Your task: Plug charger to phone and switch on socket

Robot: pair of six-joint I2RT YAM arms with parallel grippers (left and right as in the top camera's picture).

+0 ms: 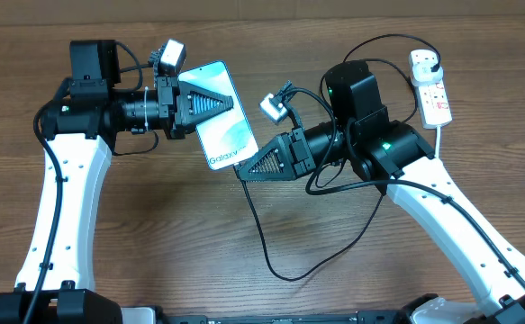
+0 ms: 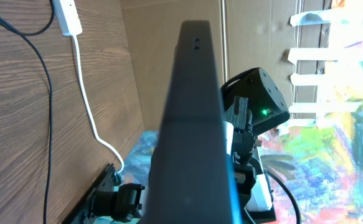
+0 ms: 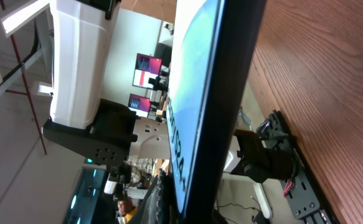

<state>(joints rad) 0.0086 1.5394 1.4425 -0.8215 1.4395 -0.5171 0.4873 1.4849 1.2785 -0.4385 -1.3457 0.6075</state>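
One phone (image 1: 226, 135), screen up, sits left of the middle and closer to the far edge of the tabletop (image 1: 154, 243). Its small dark text is at the end facing my right hand. My left hand (image 1: 235, 106) is clamped on it from the left, with one finger lying across the glass. In the left wrist view the phone's dark edge (image 2: 190, 124) fills the middle, so that grip looks solid to me.

My right hand (image 1: 246, 173) is right up at the phone's near short end, pretty much touching it. The charger (image 1: 262, 243) trails from around those fingertips and loops toward the near edge. From there it runs back up to the socket (image 1: 431, 90) toward the far right corner, where its white plug (image 1: 424, 61) looks seated. The right hand is still pinching the connector, its tip in the port.

So I'd call this the plug-in step, with the connector already in. The next move is for the right hand to open and let go of the connector while the left braces the phone. After that the right has to reach the socket switch, which I'm guessing isn't flipped yet.
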